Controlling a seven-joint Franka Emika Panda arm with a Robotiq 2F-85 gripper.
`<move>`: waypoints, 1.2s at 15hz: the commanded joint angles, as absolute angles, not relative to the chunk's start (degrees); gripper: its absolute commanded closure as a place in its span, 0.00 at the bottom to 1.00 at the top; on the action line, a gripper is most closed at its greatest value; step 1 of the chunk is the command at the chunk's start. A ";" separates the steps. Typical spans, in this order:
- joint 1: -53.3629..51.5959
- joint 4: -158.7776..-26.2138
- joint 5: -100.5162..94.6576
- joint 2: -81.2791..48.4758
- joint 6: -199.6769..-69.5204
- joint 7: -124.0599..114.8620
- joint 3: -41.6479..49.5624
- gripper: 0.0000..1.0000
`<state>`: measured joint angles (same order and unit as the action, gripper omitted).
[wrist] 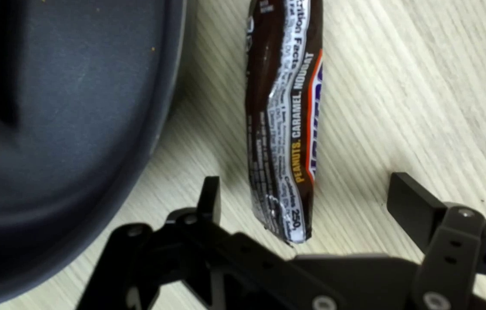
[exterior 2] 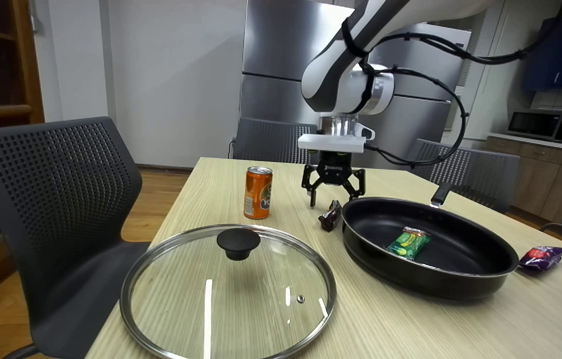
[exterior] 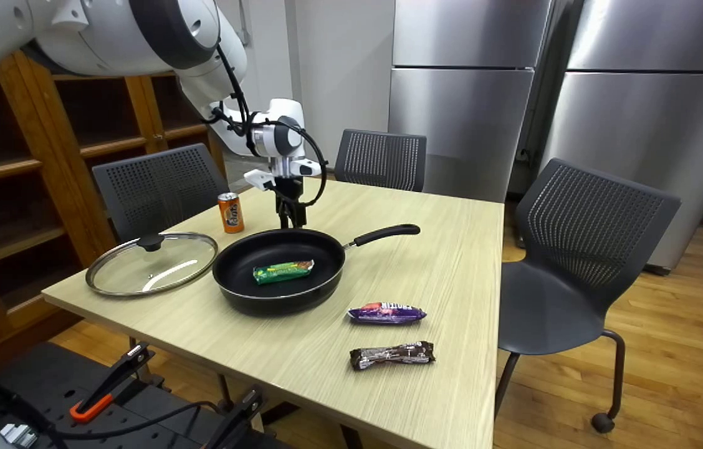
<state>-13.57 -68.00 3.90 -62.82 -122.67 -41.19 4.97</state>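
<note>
1. The gripper points down above the table; fingers spread wide, released;
2. brown candy bar lies on the table, just beside the pan; in the wrist view one end sits between the fingers, with a gap on each side; printed side up, wording on peanuts, caramel and nougat legible;
3. pan black, standing level, its handle pointing away from the can; green snack bar lies inside, on the pan's base;
4. glass lid lies flat beside the pan, black knob uppermost; orange can upright near the lid;
5. purple snack packet and a second brown bar lie near each other, beyond the pan from the lid;
6. dark chairs around the table; steel fridges behind.
</note>
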 commanded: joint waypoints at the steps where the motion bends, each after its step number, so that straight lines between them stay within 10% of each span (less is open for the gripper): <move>1: -12.78 -65.02 3.53 -63.97 -120.20 -40.50 4.03 0.28; 11: -12.88 -65.65 3.51 -63.06 -121.00 -41.00 4.25 0.96; 18: -13.05 -67.68 3.44 -61.08 -122.47 -40.79 4.28 0.94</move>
